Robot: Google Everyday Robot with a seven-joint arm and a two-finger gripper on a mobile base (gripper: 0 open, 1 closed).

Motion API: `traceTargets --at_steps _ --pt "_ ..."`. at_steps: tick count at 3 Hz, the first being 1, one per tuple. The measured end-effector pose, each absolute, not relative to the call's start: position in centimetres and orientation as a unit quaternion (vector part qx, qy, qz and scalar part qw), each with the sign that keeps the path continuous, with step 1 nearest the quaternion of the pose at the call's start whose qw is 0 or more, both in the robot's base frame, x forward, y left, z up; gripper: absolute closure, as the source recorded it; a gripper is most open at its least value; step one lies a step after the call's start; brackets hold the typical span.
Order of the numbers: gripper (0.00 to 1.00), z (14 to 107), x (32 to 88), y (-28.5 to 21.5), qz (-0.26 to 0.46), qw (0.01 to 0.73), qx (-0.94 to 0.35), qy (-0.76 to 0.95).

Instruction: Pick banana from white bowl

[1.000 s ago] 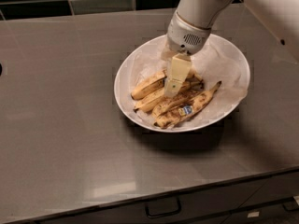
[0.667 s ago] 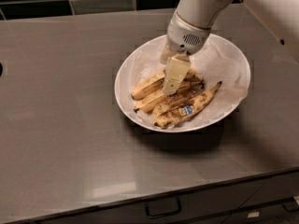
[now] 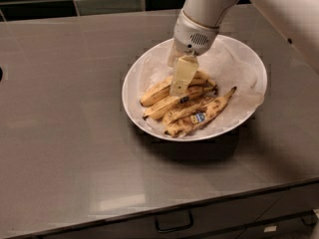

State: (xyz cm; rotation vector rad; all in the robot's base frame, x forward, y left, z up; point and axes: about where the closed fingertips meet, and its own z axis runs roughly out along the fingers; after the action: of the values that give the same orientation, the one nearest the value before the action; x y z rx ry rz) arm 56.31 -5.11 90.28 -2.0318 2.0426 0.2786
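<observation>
Nearest the camera, in front of the bowl (image 3: 127,91), a drawer handle (image 3: 173,224) sits under the edge of the grey surface (image 3: 65,133). On that surface, the bowl holds several spotted bananas (image 3: 199,117) on white paper (image 3: 234,66). All lie inside it, none lifted. Over the bowl's left half the end effector (image 3: 180,78) reaches down to the upper bananas, touching or nearly so. It is partly open. By my reading the approach is done, while gripping and lifting out are left. Behind the bowl, the surface runs to dark wall tiles (image 3: 109,4).
</observation>
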Motion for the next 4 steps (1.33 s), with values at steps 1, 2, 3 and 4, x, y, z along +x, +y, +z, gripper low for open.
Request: traceTargets --at_steps 1,2,3,4 --pt "0.4 90.22 56.89 -4.46 0.093 0.124 -0.702 0.695" --pt "0.47 90.22 56.9 -4.45 0.093 0.124 -0.702 0.695" --pt "0.48 89.65 56.55 -4.55 0.096 0.12 -0.701 0.696" --pt "0.48 89.62 56.55 -4.56 0.097 0.12 -0.701 0.696"
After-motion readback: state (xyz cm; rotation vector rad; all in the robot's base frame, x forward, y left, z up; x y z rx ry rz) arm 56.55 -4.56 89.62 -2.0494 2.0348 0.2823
